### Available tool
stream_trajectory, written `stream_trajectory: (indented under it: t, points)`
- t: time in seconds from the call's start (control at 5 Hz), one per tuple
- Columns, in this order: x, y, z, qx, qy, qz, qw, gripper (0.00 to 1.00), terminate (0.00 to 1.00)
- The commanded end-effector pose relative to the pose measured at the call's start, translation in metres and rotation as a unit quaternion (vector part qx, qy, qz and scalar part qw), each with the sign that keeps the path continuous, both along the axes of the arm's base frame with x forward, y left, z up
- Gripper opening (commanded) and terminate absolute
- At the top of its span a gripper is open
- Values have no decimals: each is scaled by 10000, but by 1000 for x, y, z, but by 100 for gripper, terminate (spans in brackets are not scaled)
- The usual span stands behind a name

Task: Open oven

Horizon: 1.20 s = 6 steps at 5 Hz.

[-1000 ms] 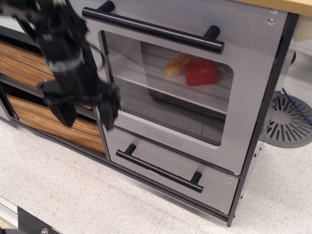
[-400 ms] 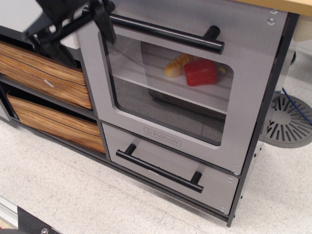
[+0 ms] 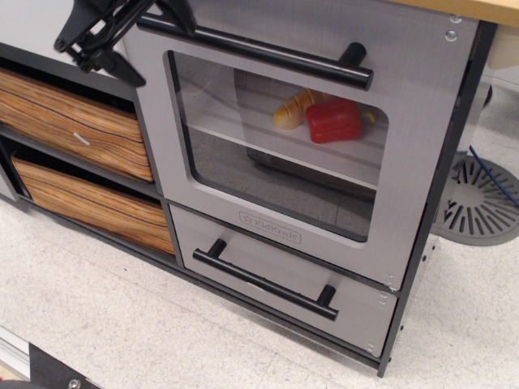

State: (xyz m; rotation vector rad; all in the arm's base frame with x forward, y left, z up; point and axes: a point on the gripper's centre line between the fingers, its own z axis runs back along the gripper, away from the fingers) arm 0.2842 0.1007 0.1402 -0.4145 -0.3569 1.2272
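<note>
Your gripper point(image 3: 122, 32) sits at ten o'clock by the closed oven point(image 3: 300, 146), touching its handle's point(image 3: 268, 53) left end; its grasp cannot be told.

Oven point(image 3: 324, 138) above a drawer point(image 3: 276, 275); wooden drawers point(image 3: 73, 154) to its left; gripper point(image 3: 122, 28) at the handle's point(image 3: 268, 50) left end.

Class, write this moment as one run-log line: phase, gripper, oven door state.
phase: reaching | gripper: at left end of oven handle, grip unclear | oven door: shut | food inside: on shelf
</note>
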Motion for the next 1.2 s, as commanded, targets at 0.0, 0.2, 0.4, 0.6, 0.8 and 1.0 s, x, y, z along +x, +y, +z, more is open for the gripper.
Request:
stream_trajectory:
  t: [0.0, 0.2, 0.4, 0.6, 0.8, 1.0]
  points:
    - [19, 9, 3, -150, -250, 489, 9984, 100, 0]
    - [26, 2, -12, -129, -136, 593, 9981, 100, 0]
    - [28, -3, -22, -115, 47, 546, 9984, 100, 0]
    - [17, -8, -26, -54, 280, 309, 9991, 100, 0]
    - [3, -14, -29, 184, 305, -113, 9993, 100, 0]
    - [-6, -15, -25, 200, 270, -324, 9989, 100, 0]
